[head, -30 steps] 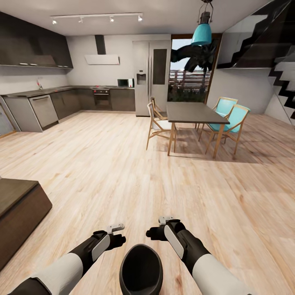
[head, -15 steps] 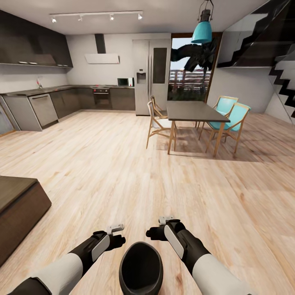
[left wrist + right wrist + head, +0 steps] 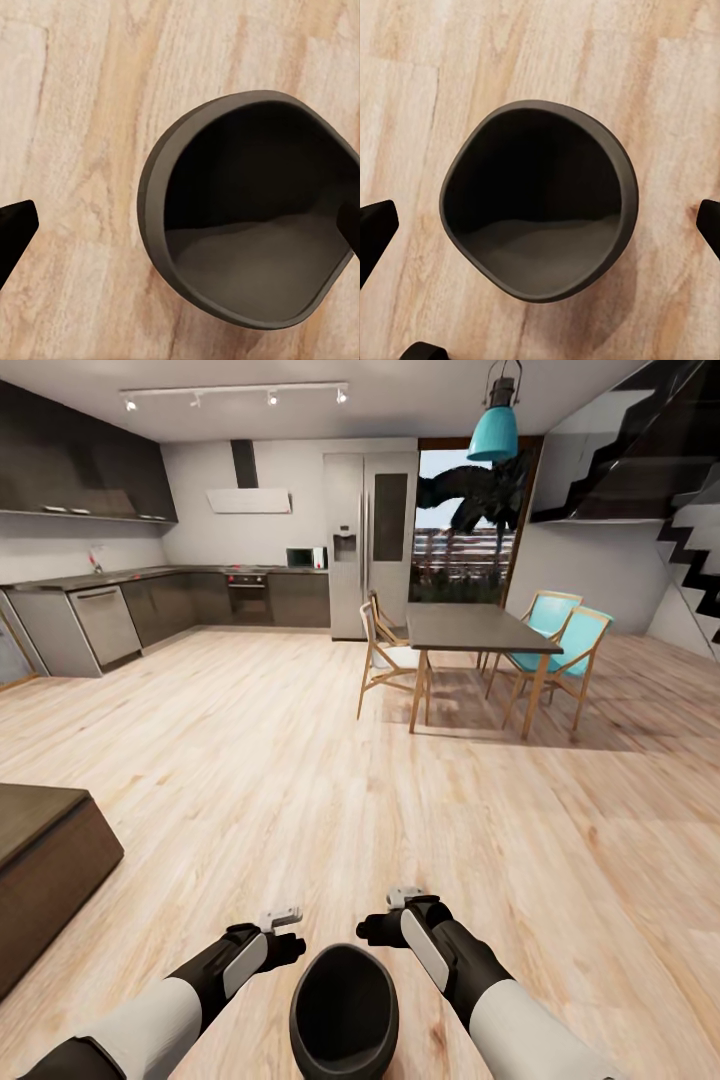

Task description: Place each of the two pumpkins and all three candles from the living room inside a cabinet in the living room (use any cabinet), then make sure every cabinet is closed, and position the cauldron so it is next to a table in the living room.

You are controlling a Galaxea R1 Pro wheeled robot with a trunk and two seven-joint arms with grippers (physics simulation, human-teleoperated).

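The cauldron (image 3: 344,1010), a dark round empty pot, stands on the wood floor right in front of me, between my two forearms. Its open mouth appears from above in the left wrist view (image 3: 247,206) and the right wrist view (image 3: 540,199). My left gripper (image 3: 288,945) hangs open above its left side, and my right gripper (image 3: 374,930) hangs open above its right side. Neither holds anything, and the fingertips (image 3: 15,225) (image 3: 375,225) stand wide apart. The end of the dark brown cabinet (image 3: 45,855) shows at the left edge, its fronts shut. No pumpkins or candles are in view.
A dark dining table (image 3: 470,628) with wooden and teal chairs (image 3: 565,650) stands ahead to the right. Grey kitchen units (image 3: 100,622) and a fridge (image 3: 370,545) line the far wall. A staircase (image 3: 690,560) rises at the right. Open wood floor lies between.
The whole view has drifted a little, so the cabinet sits further left and higher in the picture. The arms keep their places in the view, and the cauldron sits slightly higher.
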